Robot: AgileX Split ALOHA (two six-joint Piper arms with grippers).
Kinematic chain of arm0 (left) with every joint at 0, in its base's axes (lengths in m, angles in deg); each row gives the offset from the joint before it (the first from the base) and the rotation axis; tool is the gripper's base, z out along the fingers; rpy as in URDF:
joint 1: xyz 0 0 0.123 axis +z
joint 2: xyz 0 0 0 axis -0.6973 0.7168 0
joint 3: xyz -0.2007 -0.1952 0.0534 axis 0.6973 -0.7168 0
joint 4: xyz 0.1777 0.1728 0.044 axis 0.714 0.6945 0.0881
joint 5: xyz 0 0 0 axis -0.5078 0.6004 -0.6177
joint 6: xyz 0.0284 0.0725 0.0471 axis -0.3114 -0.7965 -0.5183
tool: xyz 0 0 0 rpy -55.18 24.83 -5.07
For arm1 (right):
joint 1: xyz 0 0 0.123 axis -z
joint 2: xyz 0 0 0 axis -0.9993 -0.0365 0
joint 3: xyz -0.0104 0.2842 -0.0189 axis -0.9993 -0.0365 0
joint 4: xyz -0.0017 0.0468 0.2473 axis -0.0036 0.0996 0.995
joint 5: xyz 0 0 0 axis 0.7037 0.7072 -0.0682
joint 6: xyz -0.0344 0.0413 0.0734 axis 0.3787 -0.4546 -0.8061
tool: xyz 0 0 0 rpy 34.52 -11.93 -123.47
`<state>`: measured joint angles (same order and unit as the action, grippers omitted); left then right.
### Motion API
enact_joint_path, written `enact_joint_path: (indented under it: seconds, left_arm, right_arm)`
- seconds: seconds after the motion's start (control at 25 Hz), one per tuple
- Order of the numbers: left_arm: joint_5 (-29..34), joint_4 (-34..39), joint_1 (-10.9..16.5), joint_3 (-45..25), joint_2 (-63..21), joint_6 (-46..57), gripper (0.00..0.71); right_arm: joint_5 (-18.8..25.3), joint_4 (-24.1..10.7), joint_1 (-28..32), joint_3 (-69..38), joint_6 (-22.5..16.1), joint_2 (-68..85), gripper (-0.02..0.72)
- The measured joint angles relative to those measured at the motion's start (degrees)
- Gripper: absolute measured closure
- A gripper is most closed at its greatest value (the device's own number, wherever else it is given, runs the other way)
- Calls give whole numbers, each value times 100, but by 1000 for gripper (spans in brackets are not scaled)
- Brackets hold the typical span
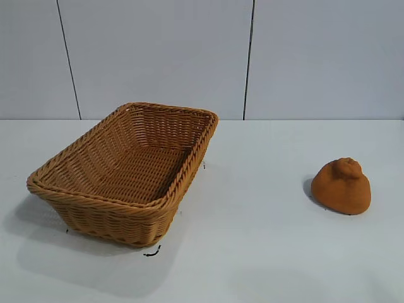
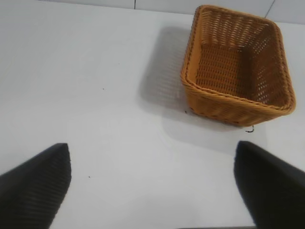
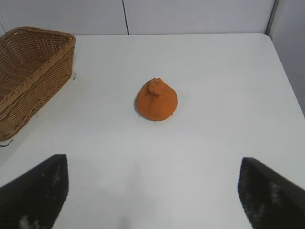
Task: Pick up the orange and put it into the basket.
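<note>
The orange point(image 1: 341, 186) sits flat-base down on the white table point(image 1: 265, 252), knobbly bump upward, well apart from the basket point(image 1: 126, 170), which stands empty toward the exterior view's left, small black marks at its corners. Behind the table rises a pale grey panelled wall point(image 1: 158, 57) with dark vertical seams. The right gripper point(image 3: 152, 191) hovers spread wide, holding nothing, the orange ahead of it; the left gripper point(image 2: 152, 186) likewise gapes empty, facing the basket.

A white table point(image 1: 265, 252) is spreading across the foreground, carrying small black marks point(image 1: 151, 252) on its surface, while a pale grey panelled wall point(image 1: 158, 57) with dark vertical seams point(image 1: 249, 60) is rising behind it.
</note>
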<state>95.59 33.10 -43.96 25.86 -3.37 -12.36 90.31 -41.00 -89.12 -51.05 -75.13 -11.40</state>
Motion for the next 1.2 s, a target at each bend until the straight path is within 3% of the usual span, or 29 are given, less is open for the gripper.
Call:
enact_joint_path:
  seconds: [0.12, 0.28, 0.8, 1.0, 1.12, 1.2]
  left_arm:
    - [-5, 7, 0, 37, 129, 0, 44]
    - [-329, 188, 0, 378, 938, 0, 44]
    - [-1611, 288, 0, 1848, 5018, -61, 44]
    - [-1893, 275, -13, 2248, 5954, -410, 44]
    - [-1993, 239, -281, 2343, 6251, -439, 44]
    - [-2011, 228, -635, 2355, 6402, -446, 44]
  right_arm:
    - [0, 0, 0, 0, 0, 0, 43]
    - [0, 0, 0, 0, 0, 0, 43]
    - [-6, 0, 0, 0, 0, 0, 43]
    - [-6, 0, 0, 0, 0, 0, 43]
    - [-6, 0, 0, 0, 0, 0, 43]
    - [-6, 0, 0, 0, 0, 0, 43]
